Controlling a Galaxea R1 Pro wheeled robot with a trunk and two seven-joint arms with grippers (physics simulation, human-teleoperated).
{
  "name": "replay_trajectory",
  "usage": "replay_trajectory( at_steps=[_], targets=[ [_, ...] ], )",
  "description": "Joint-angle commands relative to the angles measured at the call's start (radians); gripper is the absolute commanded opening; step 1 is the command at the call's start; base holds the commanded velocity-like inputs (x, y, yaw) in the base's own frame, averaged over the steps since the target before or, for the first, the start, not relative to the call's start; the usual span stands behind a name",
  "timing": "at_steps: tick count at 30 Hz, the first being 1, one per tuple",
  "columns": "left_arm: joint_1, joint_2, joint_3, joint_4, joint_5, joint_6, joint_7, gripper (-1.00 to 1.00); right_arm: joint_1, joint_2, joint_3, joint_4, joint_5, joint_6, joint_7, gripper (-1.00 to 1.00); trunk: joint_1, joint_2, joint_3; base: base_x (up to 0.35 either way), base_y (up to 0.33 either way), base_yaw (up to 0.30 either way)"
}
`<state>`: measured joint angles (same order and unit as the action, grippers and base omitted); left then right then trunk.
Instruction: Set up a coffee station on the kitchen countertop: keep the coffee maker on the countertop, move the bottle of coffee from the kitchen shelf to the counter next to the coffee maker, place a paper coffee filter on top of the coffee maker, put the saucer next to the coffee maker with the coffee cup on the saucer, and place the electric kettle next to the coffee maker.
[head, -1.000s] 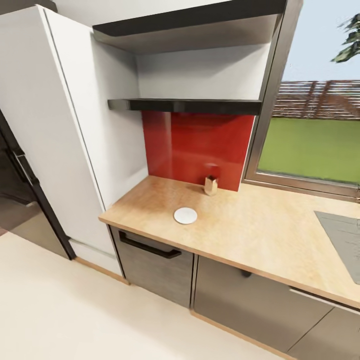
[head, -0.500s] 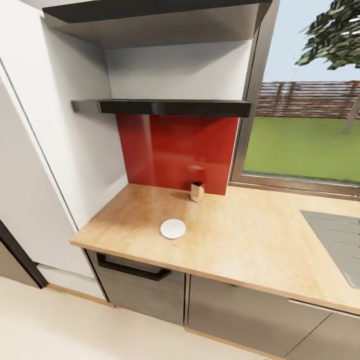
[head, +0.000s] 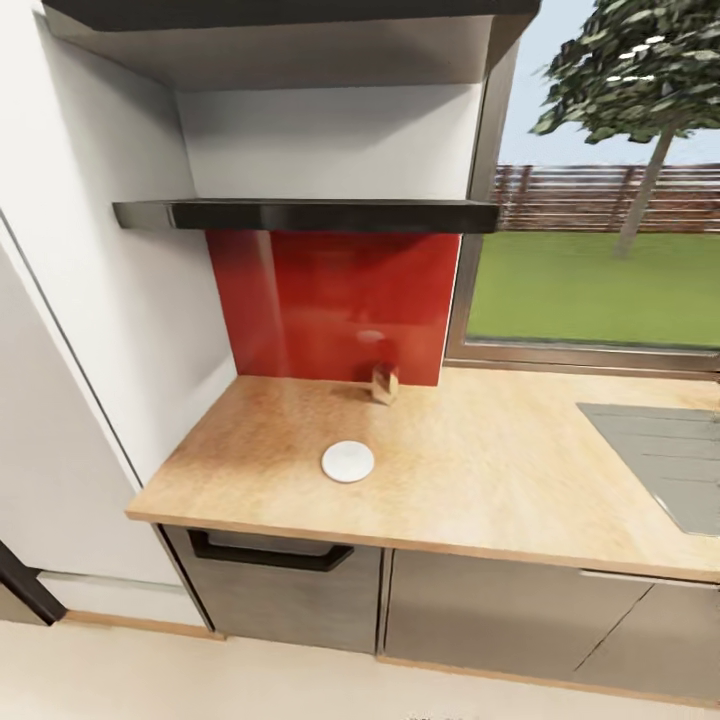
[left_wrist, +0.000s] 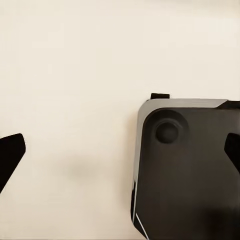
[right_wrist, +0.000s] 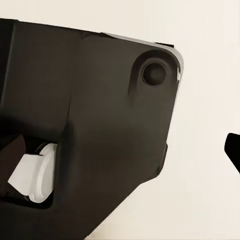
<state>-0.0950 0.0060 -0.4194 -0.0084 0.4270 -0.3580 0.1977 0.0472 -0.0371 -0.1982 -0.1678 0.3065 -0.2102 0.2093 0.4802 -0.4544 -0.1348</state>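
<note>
Wooden countertop (head: 480, 470) fills your view, with the saucer (head: 348, 461) lying flat well in from its front edge and a small brown container (head: 385, 384) against the red backsplash (head: 330, 300). Your left gripper (left_wrist: 120, 150) hangs apart over the floor, beside the robot's base (left_wrist: 185, 175); the right gripper (right_wrist: 125, 145) looks spread too, nothing held. Mind the low shelf (head: 300, 213): reaching high could clip it.

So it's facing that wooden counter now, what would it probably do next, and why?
Probably roll a bit closer to the countertop. The saucer and a small brown item sit on it, yet both wrist cameras look down at the floor beside the robot's dark base, so nothing seems within reach.
</note>
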Motion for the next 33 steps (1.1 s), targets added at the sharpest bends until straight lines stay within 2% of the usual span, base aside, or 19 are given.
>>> replay_trajectory(
  at_steps=[1,16,29,33],
  targets=[
    [0.000,0.000,-0.009,-0.001,0.005,-0.001,0.004,1.00,0.000,0.000,-0.009,-0.002,0.008,-0.001,0.005,1.00,0.000,-0.002,-0.002,0.000,0.337,-0.265],
    [0.000,0.000,-0.009,-0.001,0.006,-0.001,0.004,1.00,0.000,0.000,-0.009,-0.002,0.008,-0.001,0.005,1.00,0.000,-0.002,0.000,0.000,0.329,-0.265],
    [0.000,0.000,-0.009,-0.002,0.007,-0.001,0.005,1.00,0.000,0.000,-0.006,-0.006,0.009,0.000,0.009,1.00,0.000,-0.002,0.015,0.000,0.034,-0.243],
    [0.000,-0.001,-0.009,-0.002,0.006,-0.002,0.004,1.00,0.000,-0.001,-0.006,-0.020,0.010,0.000,0.006,1.00,0.000,-0.002,0.016,0.000,0.000,-0.064]
  ],
)
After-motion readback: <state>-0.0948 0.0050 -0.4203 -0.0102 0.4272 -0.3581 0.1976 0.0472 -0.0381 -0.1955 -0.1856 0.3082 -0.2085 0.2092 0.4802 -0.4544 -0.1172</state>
